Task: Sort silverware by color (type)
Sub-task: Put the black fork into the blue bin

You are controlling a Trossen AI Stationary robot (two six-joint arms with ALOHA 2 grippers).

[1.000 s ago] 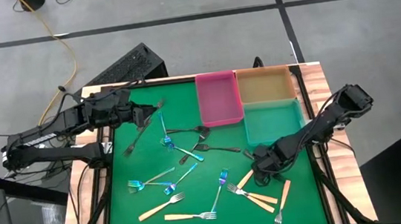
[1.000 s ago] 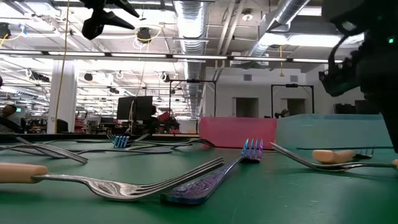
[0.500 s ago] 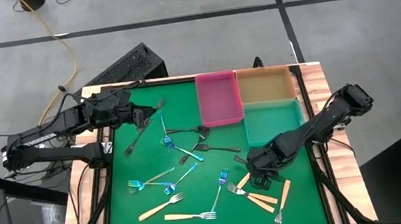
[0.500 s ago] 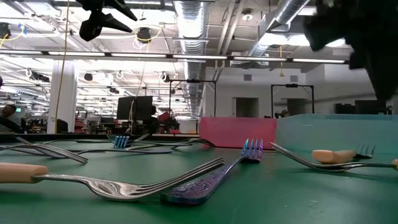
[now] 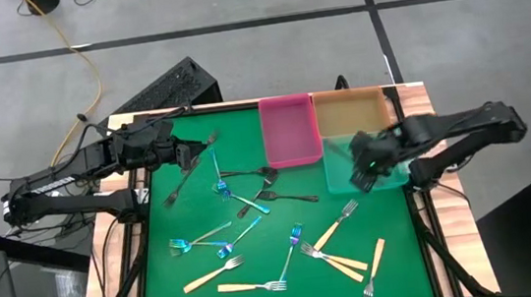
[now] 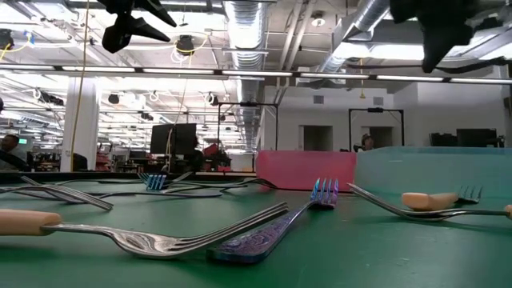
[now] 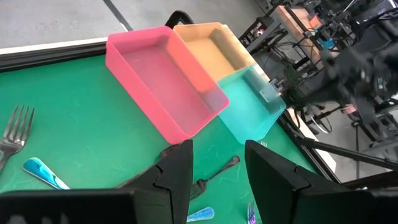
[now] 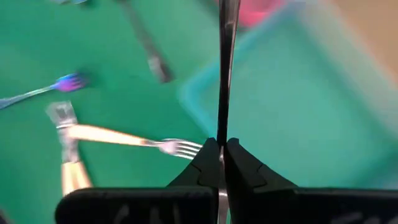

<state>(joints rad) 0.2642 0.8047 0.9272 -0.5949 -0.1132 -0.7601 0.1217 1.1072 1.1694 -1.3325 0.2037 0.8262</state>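
- We saw the forks (image 5: 254, 231) scattered over the green mat (image 5: 167, 203): tan-handled ones toward the near edge, blue ones around the middle, dark ones closer to the bins.
- One slim dark fork (image 8: 225, 68) was pinched between the closed fingers of the right gripper (image 5: 365, 173) (image 5: 384, 146), which hung above the near left corner of the teal bin.
- The pink bin (image 5: 289, 129) and the orange bin (image 5: 351, 112) stood side by side at the mat's far edge, touching the teal one.
- The left gripper (image 5: 190, 154) hovered over the far left part of the mat, its fingers (image 7: 177, 171) parted around nothing.
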